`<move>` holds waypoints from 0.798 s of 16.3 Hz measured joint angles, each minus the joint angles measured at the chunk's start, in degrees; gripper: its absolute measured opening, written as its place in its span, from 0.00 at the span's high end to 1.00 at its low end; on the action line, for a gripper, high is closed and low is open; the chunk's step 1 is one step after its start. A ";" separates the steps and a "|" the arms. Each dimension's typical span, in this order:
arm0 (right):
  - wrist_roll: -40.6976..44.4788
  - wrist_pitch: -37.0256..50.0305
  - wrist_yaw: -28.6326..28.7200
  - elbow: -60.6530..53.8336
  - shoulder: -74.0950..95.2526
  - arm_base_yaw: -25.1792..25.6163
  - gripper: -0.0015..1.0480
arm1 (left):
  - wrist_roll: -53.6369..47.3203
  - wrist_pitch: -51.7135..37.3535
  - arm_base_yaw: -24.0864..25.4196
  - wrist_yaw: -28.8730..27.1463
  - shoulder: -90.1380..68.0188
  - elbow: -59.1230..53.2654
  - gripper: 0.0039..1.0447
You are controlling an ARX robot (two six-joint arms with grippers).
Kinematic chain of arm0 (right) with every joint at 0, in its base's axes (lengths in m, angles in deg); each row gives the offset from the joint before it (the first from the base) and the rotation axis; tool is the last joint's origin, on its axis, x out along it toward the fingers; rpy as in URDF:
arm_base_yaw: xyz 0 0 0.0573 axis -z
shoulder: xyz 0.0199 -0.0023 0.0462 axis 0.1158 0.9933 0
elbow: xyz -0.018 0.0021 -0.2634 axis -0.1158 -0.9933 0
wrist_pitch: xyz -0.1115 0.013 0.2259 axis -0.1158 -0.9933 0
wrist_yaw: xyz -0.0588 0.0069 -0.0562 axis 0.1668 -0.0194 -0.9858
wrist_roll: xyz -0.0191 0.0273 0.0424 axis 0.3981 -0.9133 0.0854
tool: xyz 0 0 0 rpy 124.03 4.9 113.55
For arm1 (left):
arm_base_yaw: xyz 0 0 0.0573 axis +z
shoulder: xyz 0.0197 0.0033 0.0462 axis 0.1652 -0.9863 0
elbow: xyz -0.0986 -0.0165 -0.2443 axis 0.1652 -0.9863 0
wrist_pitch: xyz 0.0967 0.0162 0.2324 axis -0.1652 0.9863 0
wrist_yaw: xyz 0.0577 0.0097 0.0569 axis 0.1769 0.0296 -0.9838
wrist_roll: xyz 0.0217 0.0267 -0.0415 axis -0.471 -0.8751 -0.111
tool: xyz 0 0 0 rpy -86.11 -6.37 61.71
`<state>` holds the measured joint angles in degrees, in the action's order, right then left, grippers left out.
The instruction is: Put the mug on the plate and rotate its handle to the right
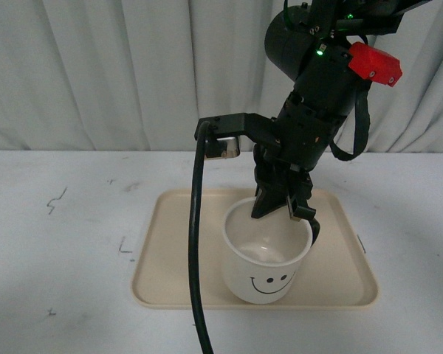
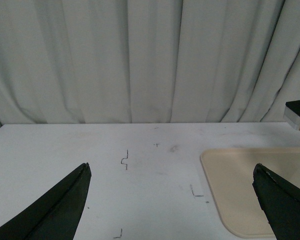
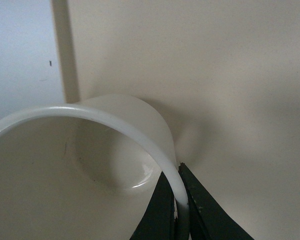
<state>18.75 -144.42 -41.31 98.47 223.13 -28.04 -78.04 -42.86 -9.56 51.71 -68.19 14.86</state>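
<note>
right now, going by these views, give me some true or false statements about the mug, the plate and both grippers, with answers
1. The fingers of the right gripper pinch the rim of the mug. True.
2. The smiley face is turned toward the curtain. False: it faces the front camera.
3. The left gripper is open and holds nothing. True.
4. The mug holds dark liquid. False: its inside is empty and white.
5. The handle shows on the mug's left side in the front view. False: it shows on the right, by the fingers.
6. The mug is over the plate. True.
</note>
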 joint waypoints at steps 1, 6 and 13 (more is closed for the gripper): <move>0.63 -0.74 -0.42 0.92 0.63 0.00 0.97 | 0.00 0.02 -0.02 0.00 0.00 0.00 0.06; 3.37 -2.67 -4.13 4.09 3.15 0.09 0.97 | 0.00 0.00 0.00 0.00 0.00 0.00 0.06; 2.75 -2.10 2.84 6.01 2.93 0.09 0.51 | 0.00 0.00 0.00 0.00 0.00 0.00 0.06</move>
<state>21.50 -146.52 -38.47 104.48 226.06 -27.95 -78.04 -42.86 -9.56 51.71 -68.19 14.86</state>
